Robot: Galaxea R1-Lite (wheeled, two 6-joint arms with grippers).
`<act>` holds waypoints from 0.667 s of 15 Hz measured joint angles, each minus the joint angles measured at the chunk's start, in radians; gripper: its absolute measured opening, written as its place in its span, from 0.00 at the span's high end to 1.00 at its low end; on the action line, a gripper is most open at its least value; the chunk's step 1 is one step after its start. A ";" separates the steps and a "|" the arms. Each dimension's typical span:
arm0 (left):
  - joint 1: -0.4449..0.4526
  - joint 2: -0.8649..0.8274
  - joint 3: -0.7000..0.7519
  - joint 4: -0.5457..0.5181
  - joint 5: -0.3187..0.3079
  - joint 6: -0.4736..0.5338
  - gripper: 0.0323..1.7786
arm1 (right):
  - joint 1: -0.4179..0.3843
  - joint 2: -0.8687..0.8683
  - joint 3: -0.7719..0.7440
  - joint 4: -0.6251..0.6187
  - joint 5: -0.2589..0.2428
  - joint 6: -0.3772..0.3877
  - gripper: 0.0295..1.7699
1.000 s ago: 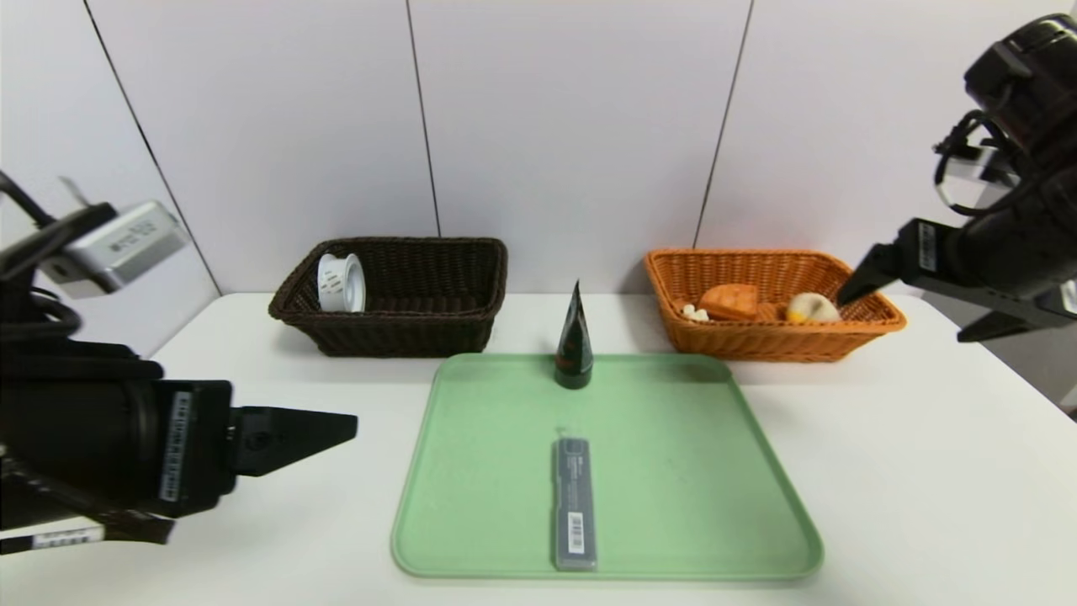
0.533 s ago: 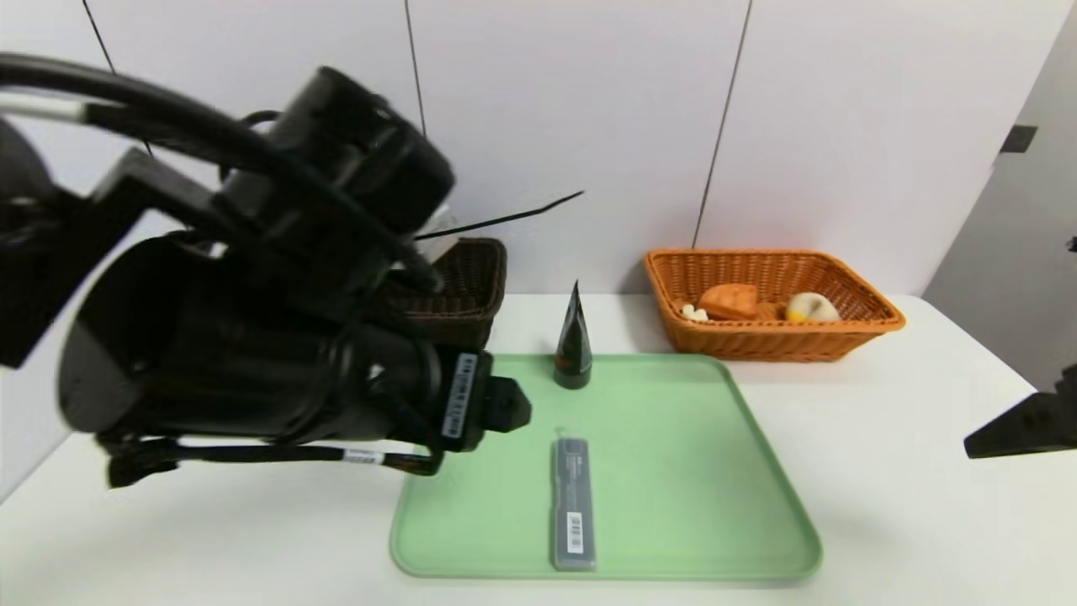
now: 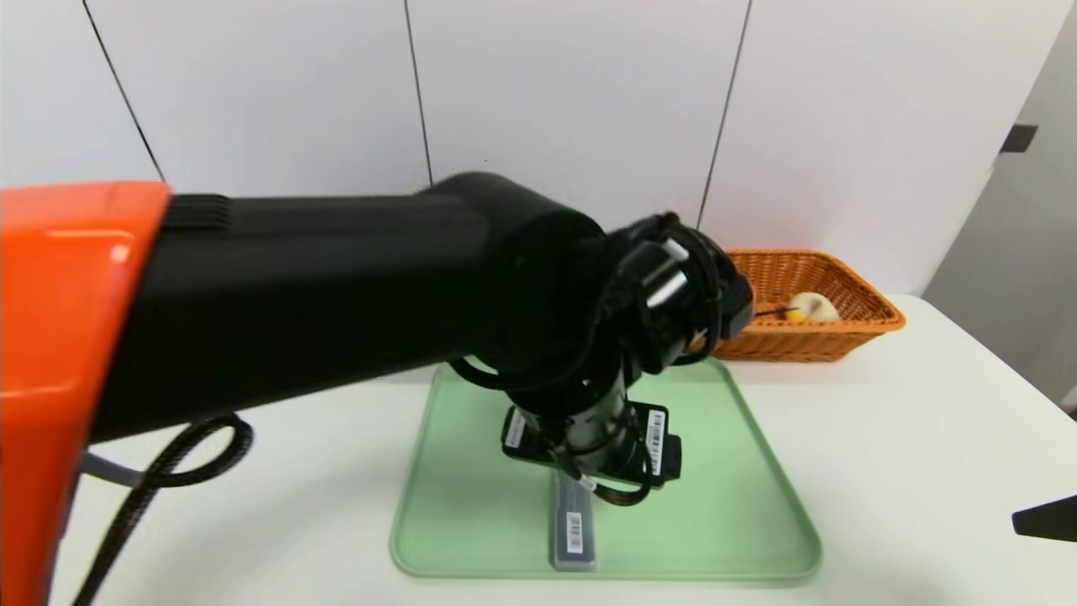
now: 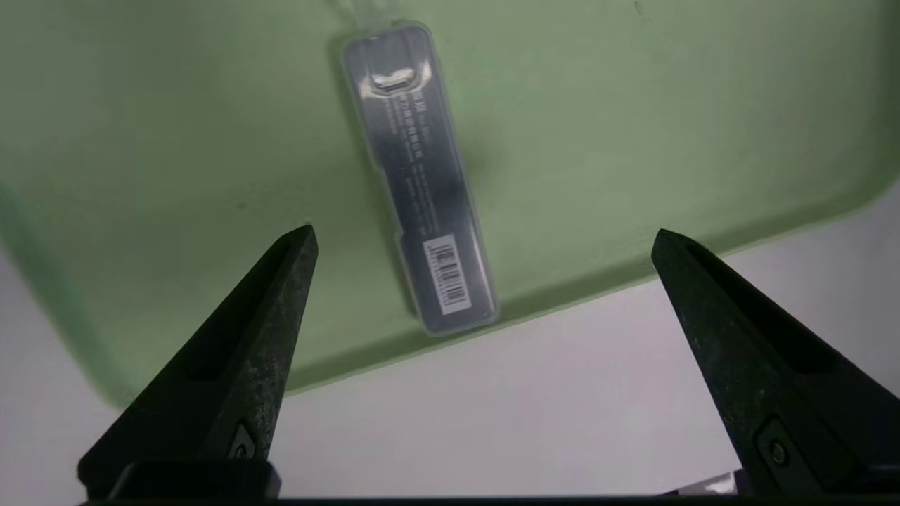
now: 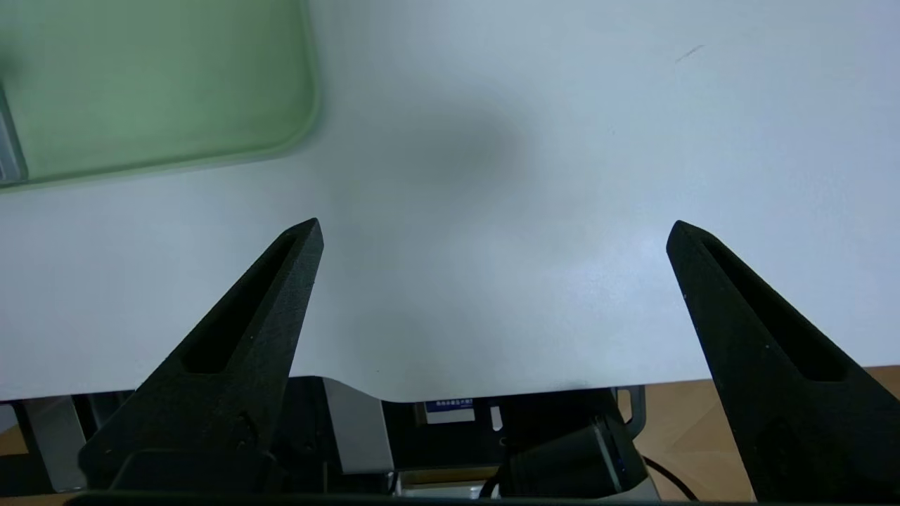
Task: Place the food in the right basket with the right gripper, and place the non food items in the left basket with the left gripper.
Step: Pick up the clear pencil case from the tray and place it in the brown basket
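Swung over the grey case (image 4: 420, 184), left gripper (image 4: 481, 235) fingers spread wide, empty.

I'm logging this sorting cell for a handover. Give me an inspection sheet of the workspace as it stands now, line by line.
Surface: white table carrying a pale green plastic tray.
Job's things: long flat grey case with barcode label lies on the tray, one end near the tray's rim; oval cream bun with yellow top sits in the orange woven wicker basket. Dark basket, tape roll, cone tube and waffle slice are hidden behind the left arm.
Clutter: nothing seen.
Grippers: left gripper open, above the case, not touching it; right gripper open, empty, over the table's near edge.
Cables: black cable loops under the left arm.
Surroundings: white panelled wall.
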 joint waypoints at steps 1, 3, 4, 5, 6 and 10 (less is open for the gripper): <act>-0.004 0.035 -0.007 -0.012 0.000 -0.041 0.05 | 0.000 -0.009 0.017 -0.003 0.001 0.000 0.04; -0.008 0.076 -0.012 -0.014 0.001 -0.064 0.05 | 0.000 -0.022 0.049 -0.031 0.002 -0.001 0.04; -0.009 0.089 -0.013 -0.009 0.003 -0.063 0.05 | 0.000 -0.026 0.063 -0.045 0.002 -0.004 0.04; -0.009 0.097 -0.014 -0.005 0.006 -0.059 0.05 | 0.001 -0.029 0.070 -0.052 0.003 -0.008 0.04; -0.008 0.103 -0.014 0.003 0.010 -0.055 0.05 | 0.001 -0.030 0.076 -0.053 0.005 -0.011 0.04; -0.008 0.113 -0.015 0.014 0.041 -0.052 0.05 | 0.001 -0.034 0.083 -0.053 0.009 -0.016 0.04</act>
